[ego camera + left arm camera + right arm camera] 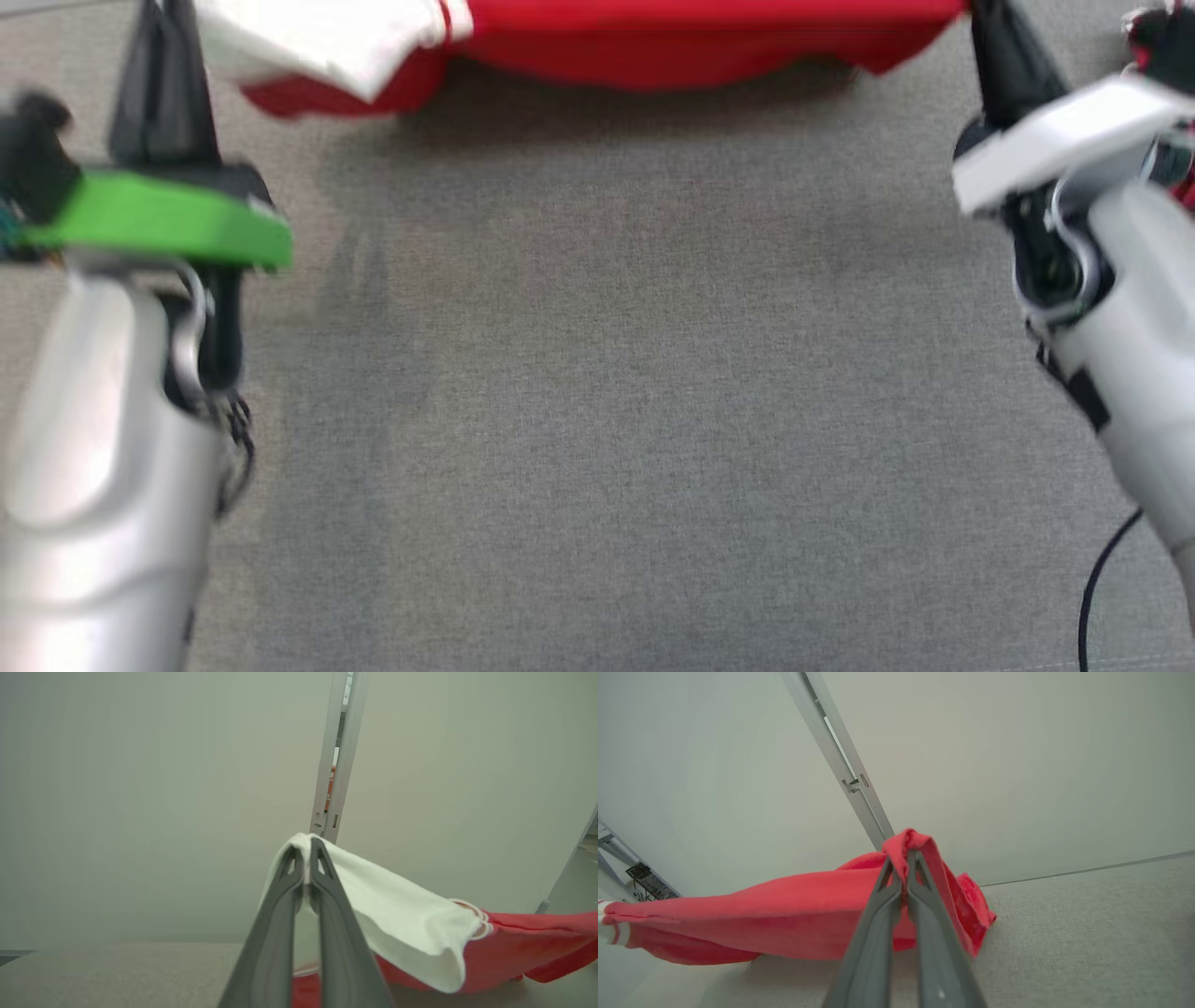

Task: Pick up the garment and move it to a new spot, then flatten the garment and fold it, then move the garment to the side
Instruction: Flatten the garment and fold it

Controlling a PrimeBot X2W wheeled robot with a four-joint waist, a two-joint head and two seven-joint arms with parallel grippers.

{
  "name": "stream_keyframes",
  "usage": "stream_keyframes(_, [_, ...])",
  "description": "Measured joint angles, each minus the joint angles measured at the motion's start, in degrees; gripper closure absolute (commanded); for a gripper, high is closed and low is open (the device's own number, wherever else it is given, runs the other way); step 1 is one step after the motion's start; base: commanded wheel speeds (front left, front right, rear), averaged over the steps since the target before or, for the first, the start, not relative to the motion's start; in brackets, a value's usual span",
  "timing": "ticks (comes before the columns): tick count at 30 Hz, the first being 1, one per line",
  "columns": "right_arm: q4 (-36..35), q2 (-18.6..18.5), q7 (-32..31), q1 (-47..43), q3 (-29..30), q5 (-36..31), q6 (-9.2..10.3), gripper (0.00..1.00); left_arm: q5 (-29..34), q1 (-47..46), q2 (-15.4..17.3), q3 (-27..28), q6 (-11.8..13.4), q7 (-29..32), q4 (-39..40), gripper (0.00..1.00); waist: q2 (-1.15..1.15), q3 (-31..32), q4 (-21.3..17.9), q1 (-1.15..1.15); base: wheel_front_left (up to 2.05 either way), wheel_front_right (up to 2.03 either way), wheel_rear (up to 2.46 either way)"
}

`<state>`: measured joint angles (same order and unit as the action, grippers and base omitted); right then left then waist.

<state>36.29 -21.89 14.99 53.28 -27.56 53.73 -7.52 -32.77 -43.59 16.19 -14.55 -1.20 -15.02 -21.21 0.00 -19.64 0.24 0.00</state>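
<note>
The garment (709, 37) — red, with a white sleeve (397, 905) at one end — is held stretched across the far side of the grey table (597, 420). It is slung between the two grippers with its middle sagging toward the surface. Whether the lowest fold touches the tabletop cannot be told. The white sleeve end is pinched by the left gripper (306, 851), whose jaws are clamped together on the fabric near their tips. The opposite red edge is bunched in the right gripper (903, 861), likewise closed tight on a fold of it. A pale wall panel (1017, 765) is seen behind.

The step in hand is judged to be the carry to a new spot, on the verge of the laying-out for flattening; no fold has been made. For the next move, both arms would need to be lowered at an even pace with tension held across the span, so that the cloth lands spread rather than heaped. The grips should be released only once the fabric is borne by the table — and the bunched red corner will probably need smoothing afterwards.
</note>
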Motion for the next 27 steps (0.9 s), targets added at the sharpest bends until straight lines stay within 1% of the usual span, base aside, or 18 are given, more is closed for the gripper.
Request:
stream_keyframes(5, [-6.5, -0.5, 0.0, -13.5, 2.7, 0.8, 0.00, 1.00, 1.1, 15.0, -2.7, 2.2, 1.3, 0.0, 7.5, 1.00, 0.00, 2.6, 0.7, 0.00, 0.00, 0.00, 0.00])
stream_keyframes(13, [-12.1, -0.4, 0.0, -31.3, 6.2, 0.7, -0.01, 1.00, 2.2, 33.5, -6.4, 4.3, 2.3, 0.0, 13.0, 1.00, 0.00, 6.7, 1.0, 0.00, 0.00, 0.00, 0.00])
stream_keyframes(16, [-13.2, -0.4, 0.0, -36.7, 7.8, -0.3, -0.01, 1.00, 2.4, 38.9, -8.0, 5.0, 2.7, 0.0, 13.6, 1.00, 0.00, 8.2, 1.2, 0.00, 0.00, 0.00, 0.00])
stream_keyframes(20, [-13.9, 0.0, -0.1, -43.4, 9.6, -2.4, -0.02, 1.00, 3.2, 44.3, -9.4, 5.2, 2.5, 0.0, 13.6, 1.00, 0.00, 10.2, 1.4, 0.00, 0.00, 0.00, 0.00])
stream_keyframes(27, [-16.2, 1.2, -2.9, -52.3, 15.6, -6.3, -0.03, 1.00, 5.3, 49.4, -10.4, 3.9, 2.2, 0.0, 12.2, 1.00, 0.00, 13.1, 2.3, 0.00, 0.00, 0.00, 0.00])
